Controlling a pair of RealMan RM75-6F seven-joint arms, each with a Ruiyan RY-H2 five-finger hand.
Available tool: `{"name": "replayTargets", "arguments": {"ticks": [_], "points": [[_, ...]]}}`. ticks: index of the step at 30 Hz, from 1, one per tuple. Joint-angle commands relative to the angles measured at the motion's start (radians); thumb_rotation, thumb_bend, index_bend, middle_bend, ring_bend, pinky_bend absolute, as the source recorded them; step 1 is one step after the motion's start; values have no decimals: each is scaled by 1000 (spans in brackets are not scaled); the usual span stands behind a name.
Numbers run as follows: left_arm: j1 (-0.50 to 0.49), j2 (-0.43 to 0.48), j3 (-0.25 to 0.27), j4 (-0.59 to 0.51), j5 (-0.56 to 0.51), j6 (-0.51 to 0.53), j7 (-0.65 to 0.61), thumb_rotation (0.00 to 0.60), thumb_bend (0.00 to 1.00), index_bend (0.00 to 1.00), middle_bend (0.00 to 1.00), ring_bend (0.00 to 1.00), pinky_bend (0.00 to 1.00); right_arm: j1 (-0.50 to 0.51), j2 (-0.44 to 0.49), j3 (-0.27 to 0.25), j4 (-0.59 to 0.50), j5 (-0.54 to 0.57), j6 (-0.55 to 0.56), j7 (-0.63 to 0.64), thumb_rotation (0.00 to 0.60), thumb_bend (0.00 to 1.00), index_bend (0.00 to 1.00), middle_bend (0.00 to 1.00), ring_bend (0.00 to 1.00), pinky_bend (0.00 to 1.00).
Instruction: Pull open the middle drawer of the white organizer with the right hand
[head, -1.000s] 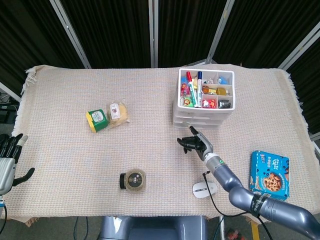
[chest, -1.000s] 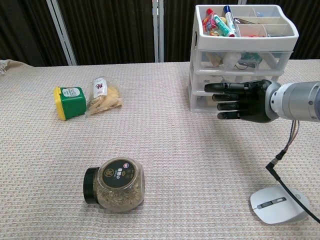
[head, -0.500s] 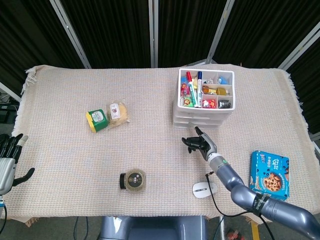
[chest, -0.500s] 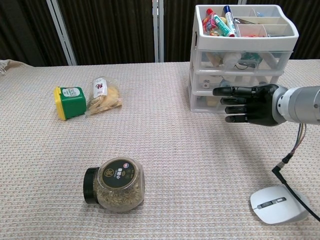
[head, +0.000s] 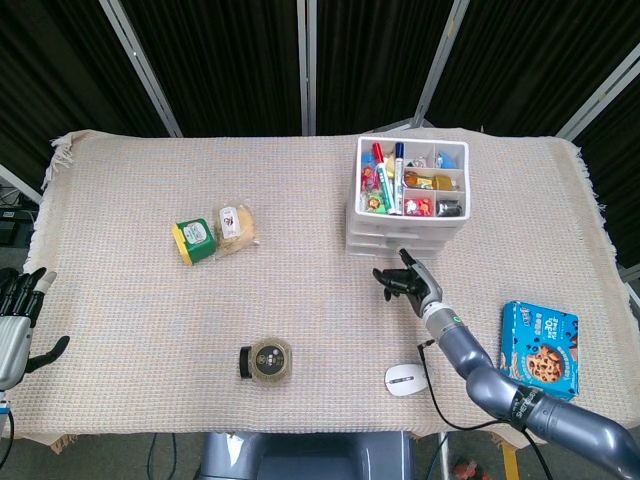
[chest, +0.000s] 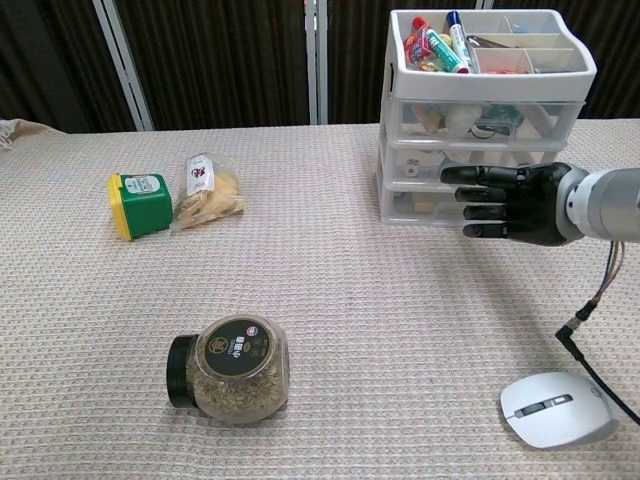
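On the cloth: one white organizer (head: 408, 215) with three drawers, one glass jar (head: 268, 361), one green tub (head: 194, 239), one snack bag (head: 237, 226), one computer mouse (head: 410, 378), one cookie box (head: 540, 349).

cloth-covered table (head: 120, 290) with organizer (head: 407, 225), jar (head: 267, 360), mouse (head: 408, 379), cookie box (head: 540, 349)

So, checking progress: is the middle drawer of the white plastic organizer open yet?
Shut. The middle drawer sits flush with the white plastic organizer; the right hand hovers before it, fingers extended.

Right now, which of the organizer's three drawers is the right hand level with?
The middle drawer: the right hand is level with it, with the top drawer above and the bottom drawer below.
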Motion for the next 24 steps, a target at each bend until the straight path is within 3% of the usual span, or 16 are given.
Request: {"name": "replayTargets", "arguments": {"ticks": [1,12,24], "points": [[0,0,0,0,0,-1,-1,600,288,0,0,0,0,-1,-5,5,7,-1,0,0,600,297,52,869,894,734],[0,1,1,2,2,-1,-7,600,288,0,0,0,0,0,-36,28,55,19,-36,14,600,312,158,869,894,734],[-1,1,1,3,2,-1,-7,600,288,0,0,0,0,1,-54,56,99,30,-67,19,600,317,179,869,894,734]]}}
